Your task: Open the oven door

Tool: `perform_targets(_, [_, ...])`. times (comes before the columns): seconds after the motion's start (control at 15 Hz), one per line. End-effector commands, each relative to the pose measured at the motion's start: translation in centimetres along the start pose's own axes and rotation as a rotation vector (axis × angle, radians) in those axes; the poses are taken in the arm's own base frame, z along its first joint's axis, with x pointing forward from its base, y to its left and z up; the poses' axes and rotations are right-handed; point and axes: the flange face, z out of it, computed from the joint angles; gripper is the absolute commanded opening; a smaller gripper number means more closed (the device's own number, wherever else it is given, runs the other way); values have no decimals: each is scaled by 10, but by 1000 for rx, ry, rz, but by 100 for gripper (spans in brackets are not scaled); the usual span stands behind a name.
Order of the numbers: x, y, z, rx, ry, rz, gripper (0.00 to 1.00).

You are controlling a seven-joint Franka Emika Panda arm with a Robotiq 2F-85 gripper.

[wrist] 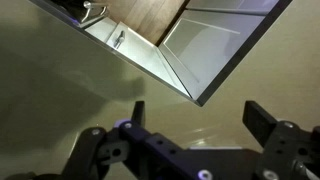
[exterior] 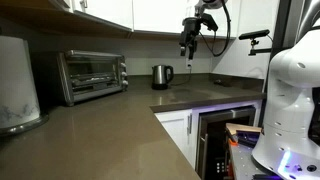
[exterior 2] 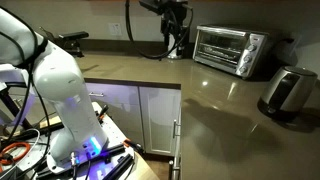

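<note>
The small silver oven [exterior: 118, 72] [exterior 2: 254, 55] stands at the back of the brown countertop in both exterior views. Its dark-glass oven door [exterior: 89, 73] [exterior 2: 221, 48] stands upright and closed, with the bar handle along its top. My gripper [exterior: 187, 45] [exterior 2: 176, 42] hangs above the counter, well away from the oven. In the wrist view my gripper [wrist: 200, 120] is open over bare countertop, with nothing between the fingers [wrist: 262, 120]. The oven is out of the wrist view.
A steel kettle [exterior: 162, 76] [exterior 2: 288, 92] stands on the counter off to the side of the oven. A white canister [exterior: 17, 85] sits near the oven. The white robot base [exterior: 295, 90] [exterior 2: 55, 90] is beside the counter, next to a dark built-in appliance [exterior: 222, 138]. Wall cabinets [exterior: 150, 15] hang overhead.
</note>
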Motion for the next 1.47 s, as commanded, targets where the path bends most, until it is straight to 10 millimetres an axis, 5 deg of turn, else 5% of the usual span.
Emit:
perform_targets(0.0, [0, 0, -1, 0, -1, 0, 100])
perform_targets(0.87, [0, 0, -1, 0, -1, 0, 100])
perform_targets(1.4, [81, -6, 8, -68, 0, -122, 100])
